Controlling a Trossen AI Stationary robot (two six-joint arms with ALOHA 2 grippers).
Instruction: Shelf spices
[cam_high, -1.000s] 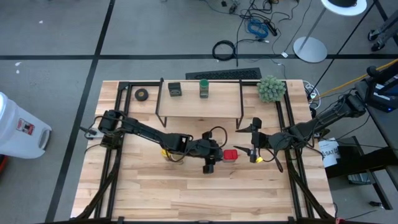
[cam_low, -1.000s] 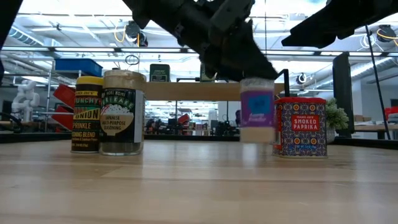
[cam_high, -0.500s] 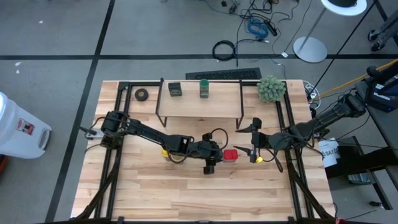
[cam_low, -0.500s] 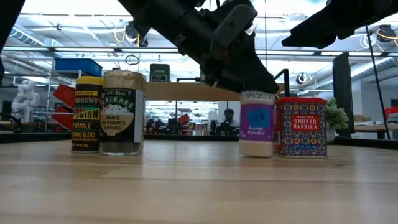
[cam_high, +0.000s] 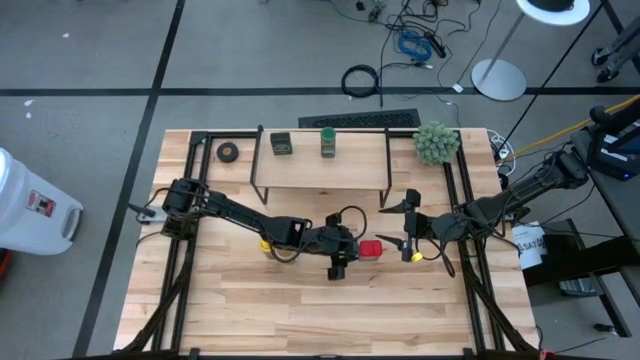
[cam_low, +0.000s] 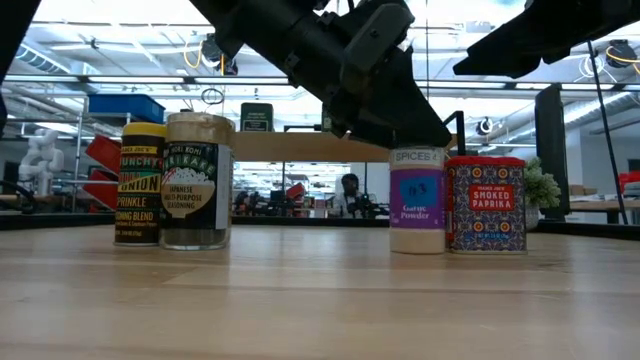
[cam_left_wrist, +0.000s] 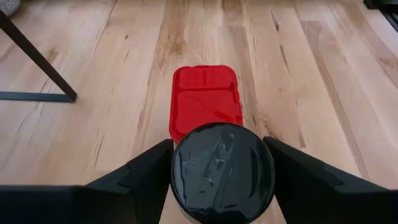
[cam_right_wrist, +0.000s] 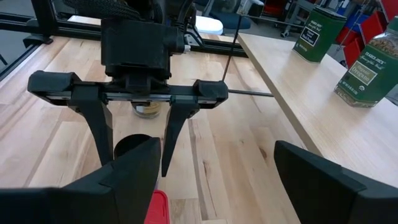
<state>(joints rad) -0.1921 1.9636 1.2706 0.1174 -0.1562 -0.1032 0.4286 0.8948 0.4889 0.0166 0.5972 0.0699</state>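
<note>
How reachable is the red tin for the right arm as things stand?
Probably yes: the right gripper hangs open just beside the red tin; the left gripper crowds only its far side.

The shelf (cam_high: 320, 172) carries the dark boxy tin (cam_high: 282, 144) and green-lidded jar (cam_high: 327, 141) upright on its wooden top. On the bench in front stand the yellow-lidded jar (cam_low: 142, 184) and tan-lidded jar (cam_low: 197, 180) side by side. Well apart from those, the garlic powder jar (cam_low: 417, 200) stands just beside the red square tin (cam_low: 486, 203).

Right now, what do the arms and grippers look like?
Both arms are dark, jointed and slim. The left gripper has two flat, tapered black fingers on a straight crossbar under a boxy black wrist block. A yellow patch shows near the right gripper, and black cable loops above the left wrist.
</note>
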